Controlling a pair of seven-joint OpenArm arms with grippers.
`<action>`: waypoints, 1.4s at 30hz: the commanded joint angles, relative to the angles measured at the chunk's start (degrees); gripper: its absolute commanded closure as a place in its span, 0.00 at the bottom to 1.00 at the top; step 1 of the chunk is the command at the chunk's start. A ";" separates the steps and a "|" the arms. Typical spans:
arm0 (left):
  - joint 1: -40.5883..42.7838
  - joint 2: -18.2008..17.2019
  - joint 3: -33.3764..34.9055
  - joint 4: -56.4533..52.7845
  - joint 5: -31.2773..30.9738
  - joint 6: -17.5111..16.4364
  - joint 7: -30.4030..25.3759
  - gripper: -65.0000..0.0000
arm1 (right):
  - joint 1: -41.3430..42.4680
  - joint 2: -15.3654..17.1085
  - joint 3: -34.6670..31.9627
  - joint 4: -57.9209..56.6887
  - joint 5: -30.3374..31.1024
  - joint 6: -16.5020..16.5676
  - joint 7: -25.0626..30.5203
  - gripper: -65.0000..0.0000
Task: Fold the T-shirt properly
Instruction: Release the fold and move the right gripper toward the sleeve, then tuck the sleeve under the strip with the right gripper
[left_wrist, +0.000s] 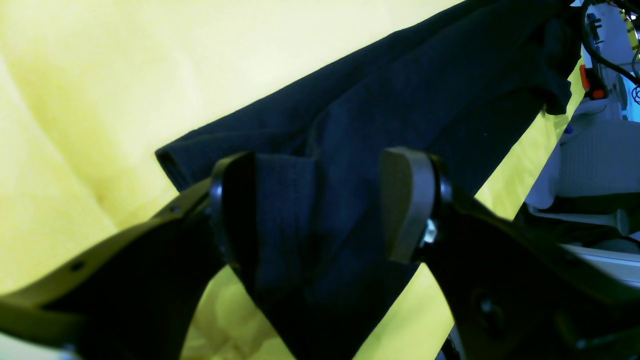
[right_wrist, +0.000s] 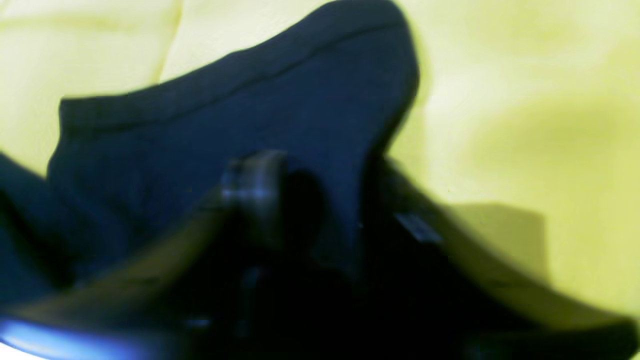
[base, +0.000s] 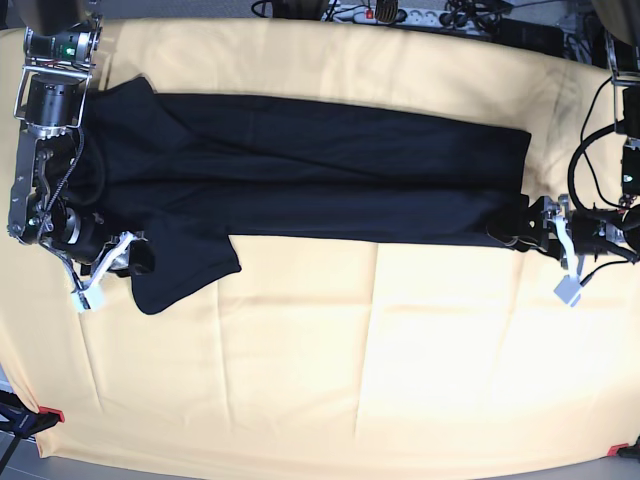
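The black T-shirt (base: 320, 170) lies as a long band across the far half of the yellow table cloth (base: 380, 350), one sleeve flap hanging toward the near left. My left gripper (base: 510, 228) is at the band's right end; in the left wrist view its jaws (left_wrist: 320, 210) stand fairly wide with the shirt (left_wrist: 425, 100) lying below the empty gap, and yellow shows under it. My right gripper (base: 135, 262) is at the sleeve flap; the blurred right wrist view shows it (right_wrist: 320, 200) closing over the dark cloth (right_wrist: 225, 115).
Cables and a power strip (base: 400, 15) lie beyond the far edge. Red clamps (base: 50, 413) hold the cloth at the near corners. The near half of the yellow cloth is bare. Grey equipment (left_wrist: 600, 150) stands past the table's right edge.
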 joint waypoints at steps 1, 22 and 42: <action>-1.27 -1.38 -0.59 0.74 -1.39 -0.37 -0.20 0.39 | 2.08 1.14 0.31 0.76 1.22 1.25 1.51 0.91; -1.27 -1.40 -0.59 0.74 -1.39 -0.39 -0.17 0.39 | -11.80 8.52 0.31 25.49 29.05 3.53 -16.81 1.00; -1.29 -1.40 -0.59 0.74 -1.39 -0.37 -0.17 0.39 | -32.26 17.57 0.31 46.05 29.18 3.53 -28.63 1.00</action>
